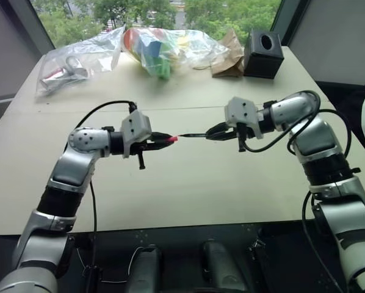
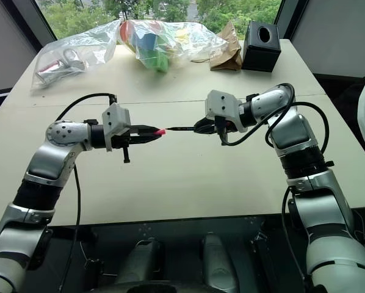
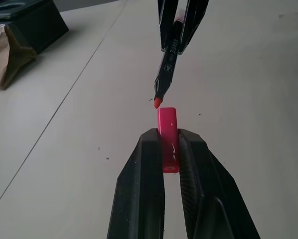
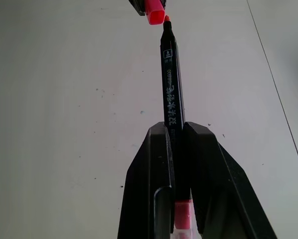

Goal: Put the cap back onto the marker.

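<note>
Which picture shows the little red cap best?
The left wrist view: the cap is close up, pinched in the left gripper. The right wrist view catches just its open end; both eye views show a tiny red speck.

You see a matt, pale worktop (image 1: pixel 188 183) with fine dark specks. Above it, the cap (image 3: pixel 167 130) looks like glossy red plastic, and the marker (image 4: pixel 171 79) beside it has a smooth black barrel with pale print. The fingers (image 3: pixel 139 199) holding the cap are matt black plastic. Behind the cap, the bags (image 1: pixel 164 46) are clear crinkled plastic, next to a crumpled brown paper bag (image 1: pixel 230 58) and a matt black box (image 1: pixel 263 54).
</note>
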`<state>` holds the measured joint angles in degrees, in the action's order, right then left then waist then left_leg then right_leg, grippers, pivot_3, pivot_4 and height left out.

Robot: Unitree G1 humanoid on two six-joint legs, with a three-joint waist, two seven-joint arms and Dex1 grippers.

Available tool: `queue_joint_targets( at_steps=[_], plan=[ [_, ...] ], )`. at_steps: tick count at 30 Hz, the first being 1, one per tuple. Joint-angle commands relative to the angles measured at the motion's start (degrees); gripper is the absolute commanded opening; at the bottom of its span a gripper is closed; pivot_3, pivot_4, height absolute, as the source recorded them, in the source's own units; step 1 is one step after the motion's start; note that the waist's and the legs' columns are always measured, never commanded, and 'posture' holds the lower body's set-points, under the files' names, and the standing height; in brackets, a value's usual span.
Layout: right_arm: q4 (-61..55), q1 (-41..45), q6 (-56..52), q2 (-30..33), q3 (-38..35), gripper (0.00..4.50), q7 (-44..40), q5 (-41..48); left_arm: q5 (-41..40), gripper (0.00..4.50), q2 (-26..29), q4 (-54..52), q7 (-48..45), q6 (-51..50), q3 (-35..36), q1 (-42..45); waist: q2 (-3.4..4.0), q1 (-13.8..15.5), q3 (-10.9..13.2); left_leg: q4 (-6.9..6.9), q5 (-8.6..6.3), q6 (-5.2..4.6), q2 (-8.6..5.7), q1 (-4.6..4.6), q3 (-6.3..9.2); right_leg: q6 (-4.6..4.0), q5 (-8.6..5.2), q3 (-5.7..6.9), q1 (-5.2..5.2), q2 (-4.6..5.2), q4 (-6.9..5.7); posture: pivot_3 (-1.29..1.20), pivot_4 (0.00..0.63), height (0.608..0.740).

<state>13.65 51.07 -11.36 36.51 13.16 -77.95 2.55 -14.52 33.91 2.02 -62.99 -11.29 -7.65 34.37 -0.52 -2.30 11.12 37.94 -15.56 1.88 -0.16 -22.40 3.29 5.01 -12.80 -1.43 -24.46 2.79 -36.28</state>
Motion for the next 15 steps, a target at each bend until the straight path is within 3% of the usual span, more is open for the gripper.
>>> queue_joint_targets(
  at_steps=[1,15],
  plan=[
    [-2.37,1.58,0.52,0.17,-0.24,0.04,0.17,0.7,-1.02,0.0,-0.08,-2.11,0.26,-0.31,1.1,0.73,0.0,0.0,0.0,0.0,0.0,0.0,0.0,0.0,0.0,0.0,0.0,0.0,0.0,0.0,0.0,0.0,0.15,0.74],
    [-2.42,1.58,0.34,1.03,0.01,0.04,-1.05,0.57,-0.46,0.0,-0.19,-2.15,0.53,-0.22,1.1,0.32,0.0,0.0,0.0,0.0,0.0,0.0,0.0,0.0,0.0,0.0,0.0,0.0,0.0,0.0,-0.01,0.0,0.15,0.74]
  ],
)
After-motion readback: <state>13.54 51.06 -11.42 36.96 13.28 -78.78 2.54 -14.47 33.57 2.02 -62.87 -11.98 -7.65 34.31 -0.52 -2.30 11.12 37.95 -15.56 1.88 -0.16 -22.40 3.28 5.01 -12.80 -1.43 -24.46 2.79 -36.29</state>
